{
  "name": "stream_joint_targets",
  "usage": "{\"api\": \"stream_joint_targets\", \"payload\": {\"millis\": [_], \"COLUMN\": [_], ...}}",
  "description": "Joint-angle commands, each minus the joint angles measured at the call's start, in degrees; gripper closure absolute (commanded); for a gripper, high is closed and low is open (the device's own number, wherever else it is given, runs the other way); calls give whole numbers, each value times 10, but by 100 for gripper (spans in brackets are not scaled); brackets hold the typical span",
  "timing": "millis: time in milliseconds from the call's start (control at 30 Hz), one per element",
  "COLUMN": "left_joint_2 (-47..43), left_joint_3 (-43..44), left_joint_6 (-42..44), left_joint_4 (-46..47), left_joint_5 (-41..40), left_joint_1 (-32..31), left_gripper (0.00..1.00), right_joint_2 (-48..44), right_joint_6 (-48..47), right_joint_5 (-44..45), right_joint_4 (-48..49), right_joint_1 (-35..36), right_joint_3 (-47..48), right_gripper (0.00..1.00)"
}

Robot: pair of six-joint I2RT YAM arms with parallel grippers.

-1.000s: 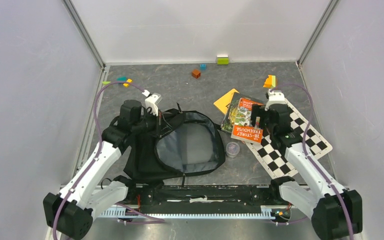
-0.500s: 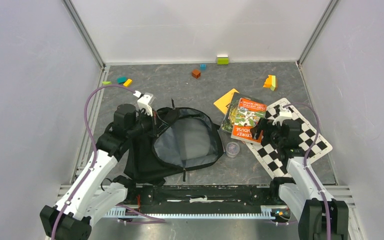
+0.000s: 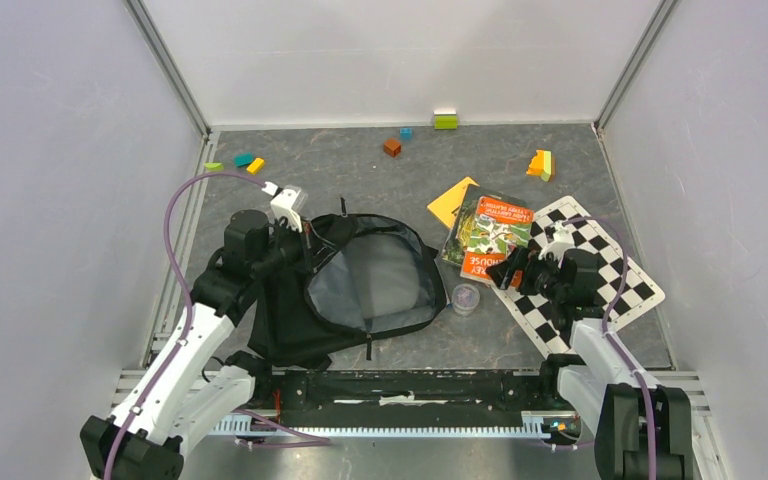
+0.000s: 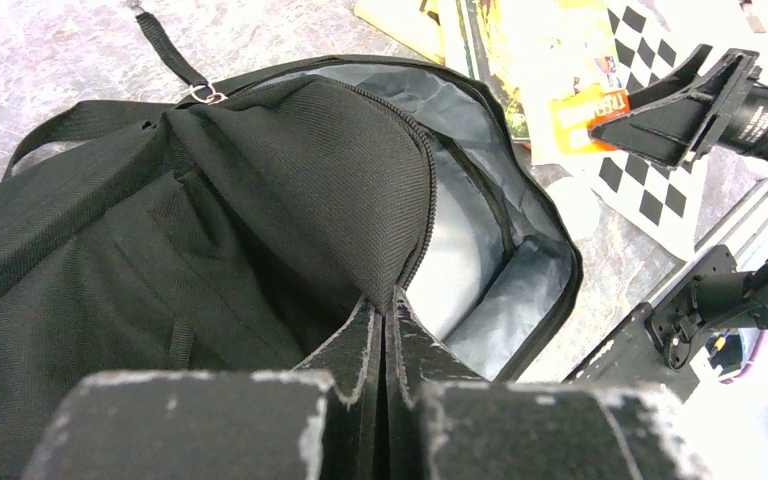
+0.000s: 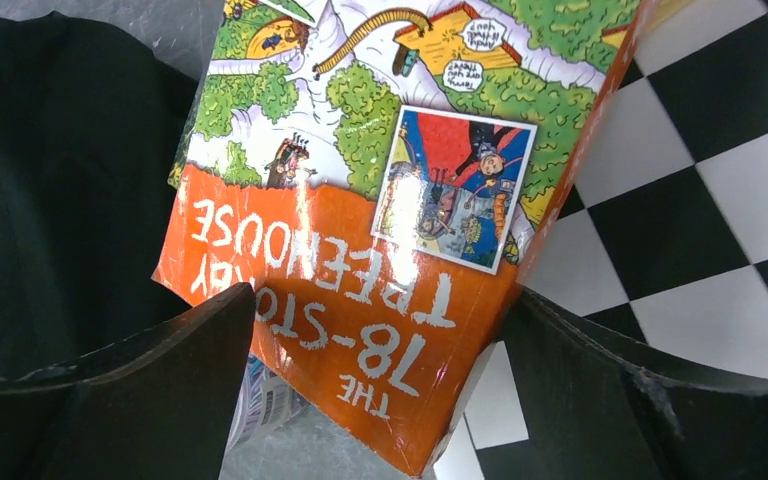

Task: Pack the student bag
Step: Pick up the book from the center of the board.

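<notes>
The student bag [image 3: 290, 320] lies open at the left centre, its grey lining [image 3: 380, 285] facing up. My left gripper [image 3: 303, 238] is shut on the bag's upper zipper rim and holds that flap raised; in the left wrist view the gripper [image 4: 391, 305] pinches the black fabric [image 4: 290, 170]. An orange "78-Storey Treehouse" book [image 3: 490, 235] lies right of the bag. My right gripper [image 3: 509, 270] stands open at the book's near end. In the right wrist view the gripper [image 5: 380, 375] straddles the book [image 5: 380, 200], whose near corner sits between the fingers without being squeezed.
The book partly overlaps a checkered board [image 3: 615, 275] and a dark green book [image 3: 451, 200]. A small clear round pot [image 3: 466, 298] sits between bag and book. Coloured blocks [image 3: 392, 147] are scattered along the back wall. Another printed item [image 5: 260, 400] shows under the book.
My right arm has drawn back toward the near edge and dropped low, its open fingers now at the book's near corner. My left gripper has moved slightly left, pulling the bag's rim along.
</notes>
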Motion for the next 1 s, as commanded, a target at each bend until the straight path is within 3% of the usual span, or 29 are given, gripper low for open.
{"api": "stream_joint_targets", "payload": {"millis": [0,67,233,367,433,600,967], "left_joint_2": [-3,-9,-30,-39,-38,-37,-41], "left_joint_3": [-5,-10,-14,-16,-16,-16,-23], "left_joint_6": [-23,-27,-26,-22,-23,-24,-28], "left_joint_4": [61,69,68,66,66,68,86], "left_joint_5": [29,35,27,11,11,22,43], "left_joint_1": [5,5,5,5,5,5,5], "left_gripper": [98,98,98,98,98,98,98], "right_joint_2": [26,31,-8,-53,-70,-111,-167], "right_joint_6": [8,5,9,4,1,5,-17], "right_joint_5": [-30,-36,-16,20,44,56,60], "right_joint_4": [-20,-19,-44,-116,-155,-202,-247], "right_joint_1": [-1,-1,-1,-1,-2,-1,-1], "right_joint_3": [-15,-20,-12,27,49,83,229], "right_gripper": [9,23,42,67,73,99,100]}}
